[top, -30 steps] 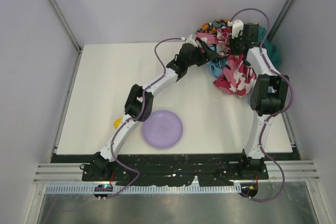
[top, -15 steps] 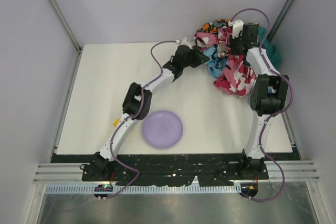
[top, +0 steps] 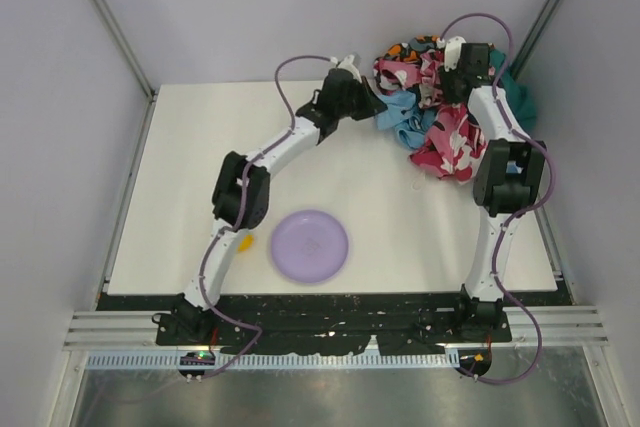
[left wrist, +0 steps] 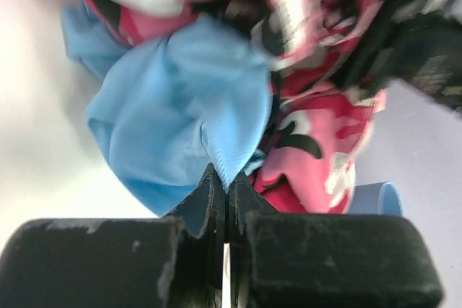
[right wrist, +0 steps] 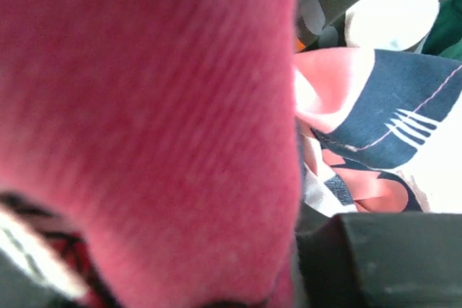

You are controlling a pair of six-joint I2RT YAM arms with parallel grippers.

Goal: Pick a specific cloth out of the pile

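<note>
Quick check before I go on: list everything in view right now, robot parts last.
sky-blue cloth: one, light blue, at the pile's left edge
pile: one heap, pink-white-magenta prints plus an orange-and-dark piece, table's far right
teal-green cloth: one, dark, pile's right side
plate: one, purple, near-centre of table
small yellow object: one, left of the plate; too small to identify
table: one, white
left gripper: shut on the sky-blue cloth
right gripper: in the pile, jaws unreadable

Pink fabric (right wrist: 144, 120) looms close beside patterned pile (right wrist: 375, 113).
</note>
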